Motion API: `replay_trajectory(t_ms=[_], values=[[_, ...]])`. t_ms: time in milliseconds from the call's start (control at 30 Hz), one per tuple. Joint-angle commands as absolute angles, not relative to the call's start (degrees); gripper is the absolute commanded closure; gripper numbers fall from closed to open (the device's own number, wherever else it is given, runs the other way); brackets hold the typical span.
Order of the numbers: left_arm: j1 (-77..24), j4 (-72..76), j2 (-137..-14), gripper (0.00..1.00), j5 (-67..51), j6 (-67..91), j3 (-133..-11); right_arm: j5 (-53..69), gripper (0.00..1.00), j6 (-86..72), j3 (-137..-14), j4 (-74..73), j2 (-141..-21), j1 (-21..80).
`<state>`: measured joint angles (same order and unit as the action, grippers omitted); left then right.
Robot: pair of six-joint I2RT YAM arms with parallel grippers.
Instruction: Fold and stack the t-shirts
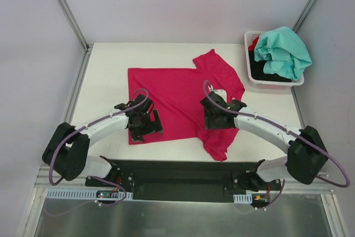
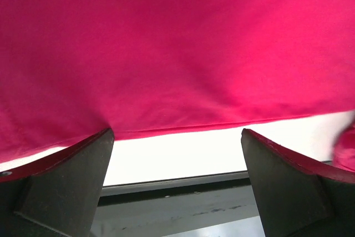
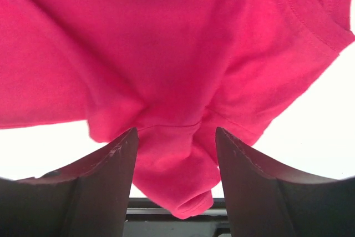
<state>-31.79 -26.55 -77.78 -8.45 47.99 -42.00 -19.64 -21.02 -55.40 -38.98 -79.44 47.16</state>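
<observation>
While the large magenta-pink cloth t-shirt [image 1: 177,101] is spread across the middle of the white table [image 1: 105,65], both arms are seen reaching onto it from the bottom of the overhead view. The body of the shirt is laid out as a flat rectangle towards the left, one short sleeve is pointed to the upper right, and a rumpled part is trailed down towards the lower centre-right. The left gripper [image 1: 145,125] is placed at the lower left corner of the shirt; in the left wrist view its jaws [image 2: 176,137] are shown spread wide, with the shirt's hem [image 2: 222,123] stretched across just above the fingertips and nothing held between them. The right gripper [image 1: 213,116] is set on the right part of the shirt, near the sleeves; in the right wrist view its jaws [image 3: 176,131] are shown partway apart, and a bunched fold of the pink cloth [image 3: 172,176] is lying loosely between the two dark fingers. At the upper right of the overhead view a white plastic basket [image 1: 248,40] is stood at the table's corner, close beside the pink shirt. A crumpled teal-mint t-shirt [image 1: 283,51] is heaped over the basket's top, with black cloth [image 1: 260,71] and a little red cloth [image 1: 254,43] seen beneath it.
</observation>
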Motion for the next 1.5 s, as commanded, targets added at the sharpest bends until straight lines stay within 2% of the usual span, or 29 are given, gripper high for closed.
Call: replay_trajectory(t_ms=[0, 267, 600, 733, 1167, 1467], values=[[-30.85, -31.90, -77.34, 0.01, -5.27, 50.27, -38.59, -17.93, 0.38, -19.34, -53.70, -38.76, -77.87, 43.60], [-28.22, -33.57, -73.83, 0.01, -3.34, 50.63, -33.23, -18.36, 0.29, -21.36, -52.39, -40.25, -79.54, 43.33], [-17.23, -34.37, -70.67, 0.01, -3.34, 45.35, -29.88, -14.59, 0.29, -26.37, -44.83, -36.74, -87.45, 43.68], [-15.21, -35.24, -69.96, 0.01, -3.60, 45.53, -30.50, -17.12, 0.29, -28.03, -42.72, -38.40, -88.24, 46.05], [-7.48, -37.70, -67.06, 0.01, -3.25, 42.01, -35.77, -25.39, 0.31, -35.16, -43.50, -50.78, -79.81, 56.51], [-5.36, -39.55, -64.35, 0.01, -6.23, 39.46, -39.81, -27.95, 0.31, -35.07, -43.41, -55.63, -73.31, 57.39]])
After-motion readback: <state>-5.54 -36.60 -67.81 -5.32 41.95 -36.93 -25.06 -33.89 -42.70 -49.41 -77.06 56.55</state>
